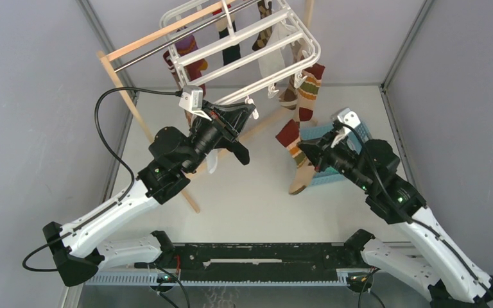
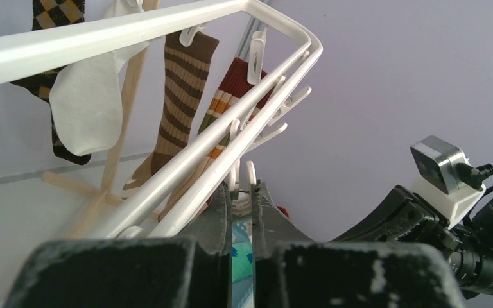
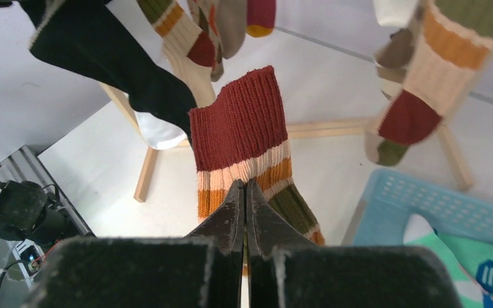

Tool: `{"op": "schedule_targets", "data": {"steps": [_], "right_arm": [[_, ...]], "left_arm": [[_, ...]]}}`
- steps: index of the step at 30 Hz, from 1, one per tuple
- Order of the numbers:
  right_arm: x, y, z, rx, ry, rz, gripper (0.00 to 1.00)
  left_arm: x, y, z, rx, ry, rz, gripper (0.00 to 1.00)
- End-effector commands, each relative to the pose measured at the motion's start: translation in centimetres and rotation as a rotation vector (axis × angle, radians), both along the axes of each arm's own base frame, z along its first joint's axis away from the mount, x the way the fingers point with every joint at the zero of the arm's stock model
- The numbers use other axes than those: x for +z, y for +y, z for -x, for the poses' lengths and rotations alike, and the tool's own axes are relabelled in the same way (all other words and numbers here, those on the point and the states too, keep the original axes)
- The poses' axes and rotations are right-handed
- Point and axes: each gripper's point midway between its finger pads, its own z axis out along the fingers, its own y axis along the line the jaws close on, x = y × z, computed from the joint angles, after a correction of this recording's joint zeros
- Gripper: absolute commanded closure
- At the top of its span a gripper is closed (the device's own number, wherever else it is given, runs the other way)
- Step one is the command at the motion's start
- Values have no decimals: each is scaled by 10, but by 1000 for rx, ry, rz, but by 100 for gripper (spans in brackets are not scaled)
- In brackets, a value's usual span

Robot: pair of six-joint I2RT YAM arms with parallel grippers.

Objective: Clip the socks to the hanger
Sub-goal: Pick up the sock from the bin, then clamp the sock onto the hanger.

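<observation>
At a hanger (image 2: 167, 19) clip (image 2: 244, 176), left tool (image 2: 242, 192) pinches the clip, right tool (image 3: 244, 189) pinches striped sock (image 3: 241, 122) — thin grips may slip.

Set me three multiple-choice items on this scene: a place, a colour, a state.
1. The basket sits on the table's: A right side; B left side; C near edge.
2. The cuff of the sock in the right gripper is: A black; B dark red; C blue.
3. The right gripper is: A wide open; B shut on nothing; C shut on the sock.
Key: 1 A, the top view shows it by the right gripper; 2 B, the right wrist view shows a dark red ribbed cuff; 3 C, its fingers meet on the sock's stripes.
</observation>
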Motion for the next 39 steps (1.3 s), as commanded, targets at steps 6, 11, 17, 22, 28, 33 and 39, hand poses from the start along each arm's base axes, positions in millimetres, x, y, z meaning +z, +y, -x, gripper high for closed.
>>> {"op": "schedule_targets", "data": {"steps": [6, 11, 17, 22, 28, 33, 39], "right_arm": [[47, 42, -13, 98, -108, -55, 100], [64, 55, -8, 171, -133, -86, 100], [81, 63, -3, 225, -164, -115, 100], [85, 70, -3, 256, -171, -124, 100], [90, 78, 2, 332, -176, -145, 100], [97, 79, 10, 414, -182, -183, 100], [96, 77, 11, 506, -165, -231, 100]], "left_arm": [[-1, -4, 8, -50, 1, 7, 100], [-1, -4, 8, -48, 0, 7, 100], [-2, -3, 8, -46, 1, 6, 100], [0, -2, 9, -45, -3, 10, 100], [4, 3, 13, -47, -18, 30, 100], [4, 5, 13, -42, -20, 28, 100], [6, 7, 14, -38, -26, 34, 100]]}}
